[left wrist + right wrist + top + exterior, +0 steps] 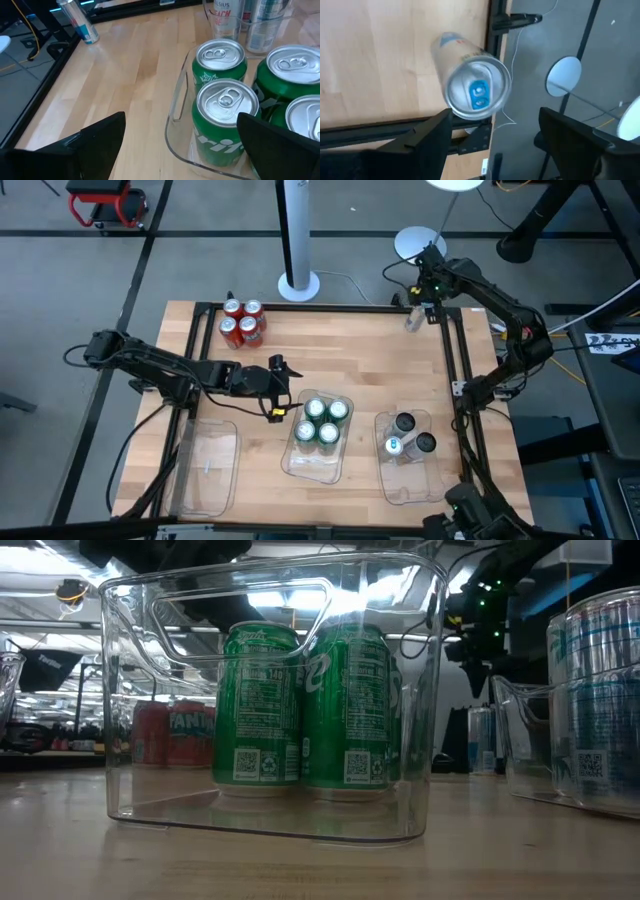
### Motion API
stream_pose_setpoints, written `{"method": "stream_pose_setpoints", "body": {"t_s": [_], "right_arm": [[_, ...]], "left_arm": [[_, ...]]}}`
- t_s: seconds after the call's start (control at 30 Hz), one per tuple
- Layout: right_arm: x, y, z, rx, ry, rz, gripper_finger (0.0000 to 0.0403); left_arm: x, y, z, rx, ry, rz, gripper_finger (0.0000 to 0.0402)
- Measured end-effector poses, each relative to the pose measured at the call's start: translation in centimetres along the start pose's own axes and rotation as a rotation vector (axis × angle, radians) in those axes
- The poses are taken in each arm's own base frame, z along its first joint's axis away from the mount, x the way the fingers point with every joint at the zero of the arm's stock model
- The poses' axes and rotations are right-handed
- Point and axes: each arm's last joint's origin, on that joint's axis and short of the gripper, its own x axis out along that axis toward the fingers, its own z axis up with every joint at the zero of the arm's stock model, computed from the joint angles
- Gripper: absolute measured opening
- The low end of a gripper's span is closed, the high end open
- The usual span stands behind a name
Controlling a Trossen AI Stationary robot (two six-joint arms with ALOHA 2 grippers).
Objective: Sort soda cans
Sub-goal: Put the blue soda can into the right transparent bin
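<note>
Several green cans (322, 421) stand upright in the middle clear tray (310, 465); the left wrist view shows them close (227, 112). My left gripper (280, 388) (180, 145) is open, just left of that tray's far end. Several red cans (242, 321) stand clustered at the table's far left. Three silver cans (410, 438) stand in the right tray (412, 490). One more silver can (413, 320) (475, 90) stands alone by the table's far right edge. My right gripper (424, 305) (492, 135) hovers open above it, without touching it.
An empty clear tray (208, 465) lies at the near left. A black metal frame (452, 360) runs along the table's edges, close beside the lone silver can. Bare wood lies between the red cans and the trays. A white lamp base (298, 284) stands beyond the far edge.
</note>
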Motion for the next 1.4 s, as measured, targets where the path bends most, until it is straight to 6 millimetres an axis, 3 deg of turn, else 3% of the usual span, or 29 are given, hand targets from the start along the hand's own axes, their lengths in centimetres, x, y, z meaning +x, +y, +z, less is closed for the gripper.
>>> {"method": "stream_pose_setpoints", "body": {"t_s": [0.23, 0.63, 1.0, 1.4], "right_arm": [[0.3, -0.5, -1.0, 0.047, -0.051, 0.019, 0.0296], [0.2, -0.7, -0.6, 0.048, -0.144, 0.025, 0.0296], [2.1, -0.1, -1.2, 0.071, -0.156, 0.036, 0.0296], [1.7, -0.3, -1.2, 0.061, -0.173, 0.02, 0.0296]], "left_arm": [[0.0, 0.0, -0.1, 0.002, 0.008, -0.001, 0.0371], [0.0, 0.0, -0.3, 0.007, 0.035, -0.003, 0.0371], [0.0, 0.0, -0.3, 0.009, 0.032, -0.003, 0.0371], [0.0, 0.0, -0.3, 0.008, 0.027, -0.002, 0.0371]]}}
